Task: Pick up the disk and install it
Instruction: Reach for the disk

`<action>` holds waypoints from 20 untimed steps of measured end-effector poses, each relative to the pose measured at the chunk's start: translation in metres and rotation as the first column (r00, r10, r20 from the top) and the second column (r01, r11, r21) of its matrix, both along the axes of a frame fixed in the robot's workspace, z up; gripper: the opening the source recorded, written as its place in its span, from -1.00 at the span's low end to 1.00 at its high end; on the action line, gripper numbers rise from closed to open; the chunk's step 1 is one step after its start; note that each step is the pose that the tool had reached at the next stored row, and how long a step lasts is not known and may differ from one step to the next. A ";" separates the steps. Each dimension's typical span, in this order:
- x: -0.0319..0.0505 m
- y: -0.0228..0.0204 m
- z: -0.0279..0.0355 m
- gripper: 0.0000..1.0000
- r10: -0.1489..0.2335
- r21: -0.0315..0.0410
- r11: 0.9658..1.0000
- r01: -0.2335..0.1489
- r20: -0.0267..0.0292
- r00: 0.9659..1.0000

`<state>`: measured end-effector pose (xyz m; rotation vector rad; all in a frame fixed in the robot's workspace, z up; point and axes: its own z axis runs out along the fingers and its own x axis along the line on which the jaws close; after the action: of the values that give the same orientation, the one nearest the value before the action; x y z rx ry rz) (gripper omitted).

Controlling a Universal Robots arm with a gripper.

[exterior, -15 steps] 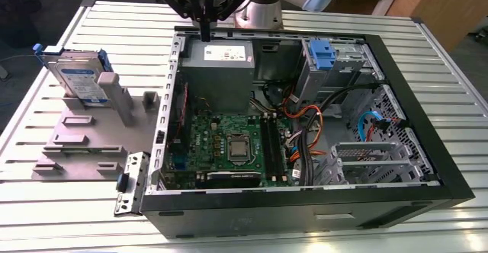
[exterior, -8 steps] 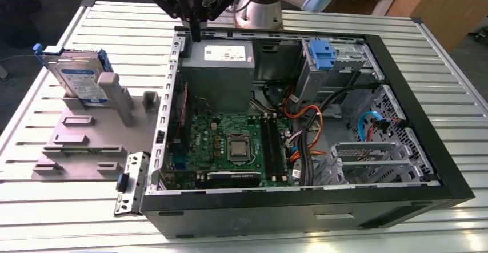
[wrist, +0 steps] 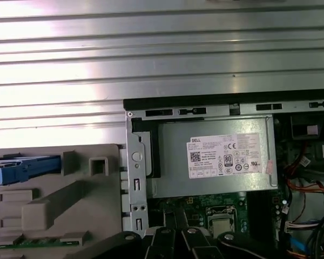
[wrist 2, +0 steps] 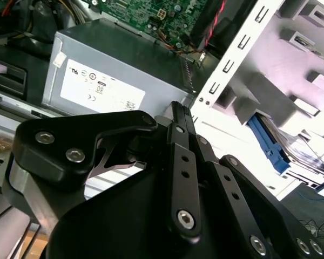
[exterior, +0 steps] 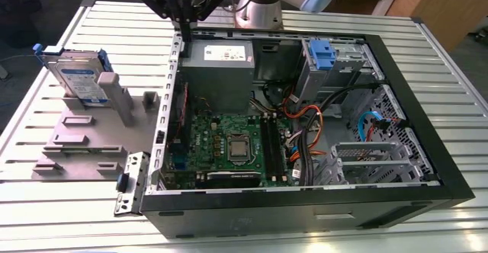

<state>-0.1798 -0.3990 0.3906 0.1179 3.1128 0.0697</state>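
The disk (exterior: pixel 78 77), a silver drive with a white-and-blue label in a blue bracket, stands on edge in a grey holder (exterior: pixel 84 144) at the exterior view's left, outside the computer case. Its blue bracket also appears in the first wrist view (wrist: pixel 22 169) and the second wrist view (wrist 2: pixel 265 141). My gripper (exterior: pixel 183 29) hangs over the case's rear left corner, beside the grey power-supply box (exterior: pixel 217 59), well apart from the disk. The black fingers (wrist 2: pixel 179 116) are pressed together with nothing between them; they also show in the first wrist view (wrist: pixel 175 240).
The open computer case (exterior: pixel 446 150) lies on a slatted metal table (exterior: pixel 442 41). Inside are a green motherboard (exterior: pixel 228 144), cables, and a drive bay holding another blue carrier (exterior: pixel 320 56) at the back right. The arm's base (exterior: pixel 259 10) stands behind the case.
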 end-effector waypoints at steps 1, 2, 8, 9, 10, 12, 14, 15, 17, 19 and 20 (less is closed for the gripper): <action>-0.0021 0.0000 -0.0001 -0.79 0.000 0.000 1.000 0.000 0.000 1.000; -0.0043 0.0000 -0.0002 -0.79 0.000 0.000 1.000 0.000 0.000 1.000; -0.0181 0.0000 -0.0013 -0.79 0.000 0.000 1.000 0.000 0.000 1.000; -0.0202 0.0000 -0.0015 -0.79 0.000 0.000 1.000 0.000 0.000 1.000; -0.0226 0.0000 -0.0016 -0.79 0.000 0.000 1.000 0.000 0.000 1.000; -0.0278 0.0000 -0.0020 -0.79 0.000 0.000 1.000 0.000 0.000 1.000; -0.0331 0.0000 -0.0023 -0.79 0.000 0.000 1.000 0.000 0.000 1.000; -0.0357 0.0000 -0.0025 -0.79 0.000 0.000 1.000 0.000 0.000 1.000; -0.0407 0.0000 -0.0028 -0.79 0.000 0.000 1.000 0.000 0.000 1.000; -0.0460 0.0000 -0.0030 -0.79 0.000 0.000 1.000 0.000 0.000 1.000; -0.0485 0.0000 -0.0032 -0.79 0.000 0.000 1.000 0.000 0.000 1.000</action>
<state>-0.2283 -0.3990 0.3874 0.1181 3.1128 0.0697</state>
